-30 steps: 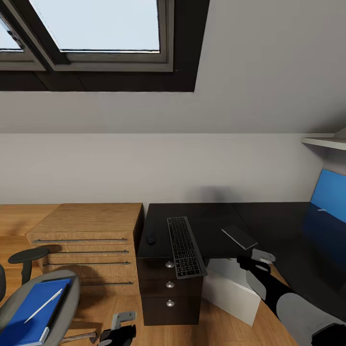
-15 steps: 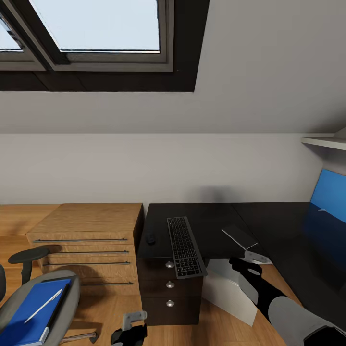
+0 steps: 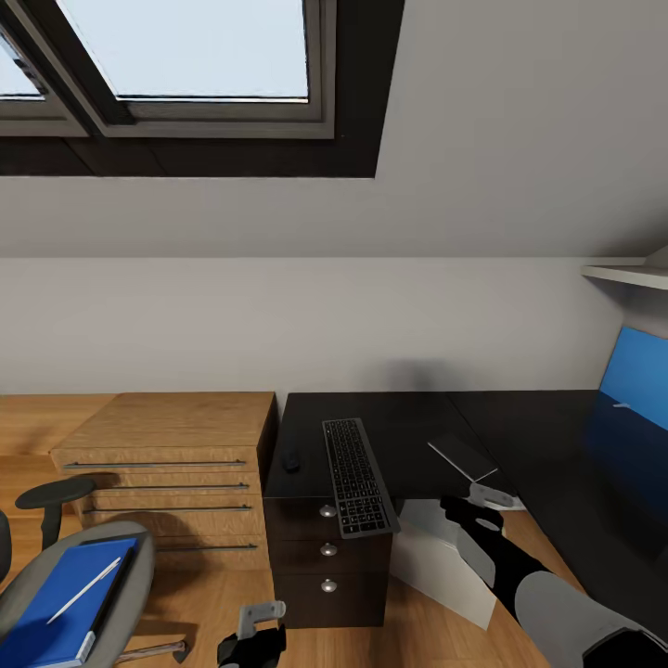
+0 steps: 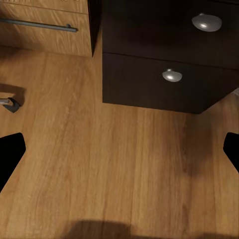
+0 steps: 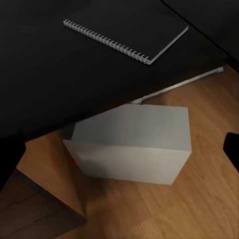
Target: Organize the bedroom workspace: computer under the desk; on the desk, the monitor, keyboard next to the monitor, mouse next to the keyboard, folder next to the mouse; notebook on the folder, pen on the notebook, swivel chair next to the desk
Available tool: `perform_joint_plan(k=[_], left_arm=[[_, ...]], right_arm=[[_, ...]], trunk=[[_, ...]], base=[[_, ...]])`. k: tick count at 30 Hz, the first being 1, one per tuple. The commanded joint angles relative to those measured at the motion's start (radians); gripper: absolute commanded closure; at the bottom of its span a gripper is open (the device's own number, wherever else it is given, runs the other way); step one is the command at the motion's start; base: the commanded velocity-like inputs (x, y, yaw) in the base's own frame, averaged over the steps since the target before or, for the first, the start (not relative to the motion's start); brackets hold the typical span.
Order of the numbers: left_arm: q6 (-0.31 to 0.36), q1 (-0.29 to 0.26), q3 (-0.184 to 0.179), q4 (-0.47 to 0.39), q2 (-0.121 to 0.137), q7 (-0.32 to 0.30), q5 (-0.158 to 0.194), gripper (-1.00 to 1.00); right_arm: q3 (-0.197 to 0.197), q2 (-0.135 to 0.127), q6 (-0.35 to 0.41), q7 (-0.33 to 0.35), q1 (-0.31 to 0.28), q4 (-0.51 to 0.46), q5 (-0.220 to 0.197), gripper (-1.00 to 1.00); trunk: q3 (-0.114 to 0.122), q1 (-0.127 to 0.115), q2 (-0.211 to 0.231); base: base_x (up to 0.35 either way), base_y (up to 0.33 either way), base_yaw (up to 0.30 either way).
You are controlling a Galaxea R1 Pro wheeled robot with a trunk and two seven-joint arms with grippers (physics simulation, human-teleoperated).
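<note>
Since a second ago the right gripper (image 3: 490,497) has moved closer to the desk (image 3: 408,431) edge and the left gripper (image 3: 263,614) has moved to the right; nothing is grasped yet. Both jaws seem wide open and empty. On the glossy black surface lie the flat keyboard (image 3: 357,475), small mouse (image 3: 291,459) and spiral notebook (image 5: 127,31). The blue folder (image 3: 65,603) with the thin pen (image 3: 85,588) is on the chair (image 3: 130,594) beside the desk; the boxy computer (image 5: 132,144) stands under it.

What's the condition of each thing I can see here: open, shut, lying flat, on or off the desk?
keyboard: flat on the desk, front end overhanging.
mouse: on desk, beside keyboard.
notebook: closed, on desk.
computer: under desk.
folder: closed, on swivel chair.
pen: lying on folder.
desk drawers: shut.
left gripper: open.
right gripper: open.
</note>
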Motion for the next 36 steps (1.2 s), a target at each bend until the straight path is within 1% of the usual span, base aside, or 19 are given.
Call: perform_joint_plan(k=[1, 18, 19, 36], left_arm=[[-0.003, -0.001, -0.008, -0.002, 0.000, 0.007, 0.005, -1.00], [-0.004, -0.001, -0.008, -0.002, 0.000, 0.007, 0.005, -1.00], [-0.004, -0.001, -0.008, -0.002, 0.000, 0.007, 0.005, -1.00], [-0.004, -0.001, -0.008, -0.002, -0.001, 0.006, 0.005, -1.00]], right_arm=[[0.008, -0.001, -0.009, -0.005, -0.001, -0.002, -0.011, -1.00], [0.012, 0.003, -0.104, -0.010, -0.001, -0.011, -0.010, -1.00], [0.012, 0.003, -0.122, -0.010, -0.001, -0.011, -0.010, -1.00], [0.011, 0.001, -0.140, -0.005, -0.001, -0.010, -0.009, -1.00]], trunk=[[-0.001, 0.000, -0.001], [-0.001, 0.000, -0.001], [-0.001, 0.000, -0.001], [-0.001, 0.000, -0.001]], base=[[0.000, 0.000, 0.000], [0.000, 0.000, 0.000], [0.000, 0.000, 0.000], [0.000, 0.000, 0.000]])
